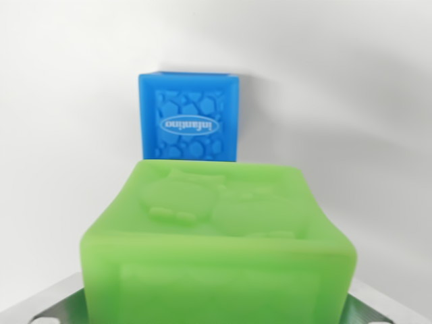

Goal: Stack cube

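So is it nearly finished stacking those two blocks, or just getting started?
About halfway, it seems. The green cube fills the wrist view right by the gripper's metal parts, so it looks picked up. The blue cube lies beyond on the white surface, nothing on it. Setting green onto blue remains.

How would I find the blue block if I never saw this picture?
Start at the big green cube filling the bottom of the wrist view. Look just above its top edge, against the plain white surface. The blue cube sits there, smaller in the picture, with a pebbly pattern and a white oval logo.
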### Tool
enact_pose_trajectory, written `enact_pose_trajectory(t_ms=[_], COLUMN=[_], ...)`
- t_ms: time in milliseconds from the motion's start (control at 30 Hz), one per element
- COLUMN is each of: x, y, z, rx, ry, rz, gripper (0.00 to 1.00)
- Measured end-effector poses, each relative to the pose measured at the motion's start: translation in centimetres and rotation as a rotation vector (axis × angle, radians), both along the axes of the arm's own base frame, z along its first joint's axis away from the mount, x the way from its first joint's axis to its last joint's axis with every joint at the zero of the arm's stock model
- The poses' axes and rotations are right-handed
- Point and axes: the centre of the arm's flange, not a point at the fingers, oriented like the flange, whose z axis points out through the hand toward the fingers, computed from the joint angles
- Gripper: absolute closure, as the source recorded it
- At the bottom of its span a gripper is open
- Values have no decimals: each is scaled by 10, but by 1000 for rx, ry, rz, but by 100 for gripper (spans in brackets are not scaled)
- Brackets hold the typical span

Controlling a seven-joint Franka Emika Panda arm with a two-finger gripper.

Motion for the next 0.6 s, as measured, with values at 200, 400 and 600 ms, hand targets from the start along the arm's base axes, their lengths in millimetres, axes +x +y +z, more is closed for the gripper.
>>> enact_pose_trajectory(t_ms=[200, 400, 600], x=[6, 12, 14], y=[10, 19, 24], z=[0, 0, -7], rx=[0, 1, 0], ry=[0, 0, 4], rz=[1, 1, 3], gripper=[100, 100, 100])
